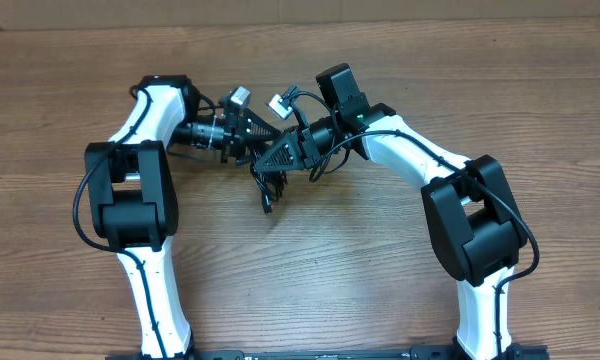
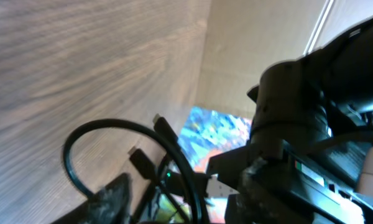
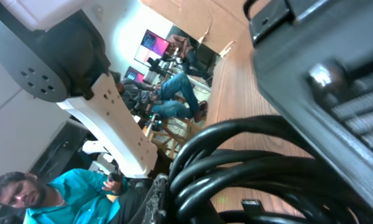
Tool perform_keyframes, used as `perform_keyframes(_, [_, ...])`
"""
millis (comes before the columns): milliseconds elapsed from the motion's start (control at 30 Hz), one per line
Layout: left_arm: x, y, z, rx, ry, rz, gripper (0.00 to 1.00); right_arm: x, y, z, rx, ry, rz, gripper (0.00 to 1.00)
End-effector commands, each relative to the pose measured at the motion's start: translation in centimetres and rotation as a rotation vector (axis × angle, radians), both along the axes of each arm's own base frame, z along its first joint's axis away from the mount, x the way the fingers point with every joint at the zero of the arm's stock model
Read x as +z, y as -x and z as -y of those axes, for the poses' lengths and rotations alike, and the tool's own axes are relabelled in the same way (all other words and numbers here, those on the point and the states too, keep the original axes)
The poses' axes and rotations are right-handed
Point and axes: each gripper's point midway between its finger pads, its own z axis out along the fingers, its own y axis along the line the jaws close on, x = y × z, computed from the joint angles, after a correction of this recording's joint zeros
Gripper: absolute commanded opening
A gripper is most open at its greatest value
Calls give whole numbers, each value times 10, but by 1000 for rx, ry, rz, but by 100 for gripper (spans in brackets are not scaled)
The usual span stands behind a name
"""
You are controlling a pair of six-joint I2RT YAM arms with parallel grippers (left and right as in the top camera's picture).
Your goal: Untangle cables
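Looped black cables (image 3: 248, 162) crowd your right wrist view, pinched in the pressed-together right tool (image 1: 268, 158), with plug ends dangling below it over the tabletop (image 1: 380, 260). Just beside it sits the left tool (image 1: 250, 135), jaws hidden; you cannot tell their spread.

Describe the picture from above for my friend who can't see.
The left arm and right arm, both white and black, meet over a brown wooden table. A tangle of thin black cables sits where they meet, with loose ends trailing out.
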Motion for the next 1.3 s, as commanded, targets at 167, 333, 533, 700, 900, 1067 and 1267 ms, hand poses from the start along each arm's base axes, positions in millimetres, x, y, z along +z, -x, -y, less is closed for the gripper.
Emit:
perform_keyframes(167, [-10, 20, 31, -96, -18, -19, 4, 25, -22, 20, -66, -33, 86, 4])
perform_keyframes(333, [-15, 18, 26, -98, -44, -7, 4, -1, -44, 36, -195, 123, 24, 7])
perform_keyframes(533, [-32, 15, 18, -89, -149, -54, 4, -46, -60, 58, -344, 389, -43, 15])
perform_keyframes(700, [-47, 12, 11, -80, -246, -85, 4, -78, -65, 75, -427, 590, -48, 27])
perform_keyframes(900, [-58, 8, 6, -77, -313, -69, 4, -107, -78, 99, -573, 811, -86, 44])
perform_keyframes(1067, [-65, 4, 3, -80, -348, -34, 4, -91, -89, 96, -613, 749, -156, 49])
perform_keyframes(1267, [-68, 3, -2, -105, -392, 16, 4, -66, -95, 124, -656, 758, -239, 54])
